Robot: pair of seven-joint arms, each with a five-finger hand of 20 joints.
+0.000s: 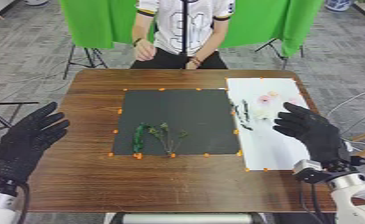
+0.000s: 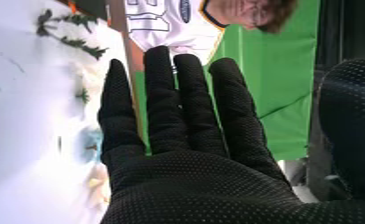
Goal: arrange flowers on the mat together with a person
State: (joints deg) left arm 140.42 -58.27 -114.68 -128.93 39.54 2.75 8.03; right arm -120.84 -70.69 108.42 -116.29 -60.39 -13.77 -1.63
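Observation:
In the head view my left hand stands at the table's left edge, fingers straight. My right hand is over the white sheet, open and holding nothing. Green stems with leaves and a branching sprig lie on the dark mat near its lower edge. On the sheet lie pink flowers, pale blossoms and dark green sprigs. In the right wrist view my right hand has straight fingers, beside a green sprig on the white sheet.
Across the brown table a person sits at the far edge, hands off the flowers. Orange tape pieces mark the mat's border. A green curtain hangs behind, and tripod legs stand beyond the table.

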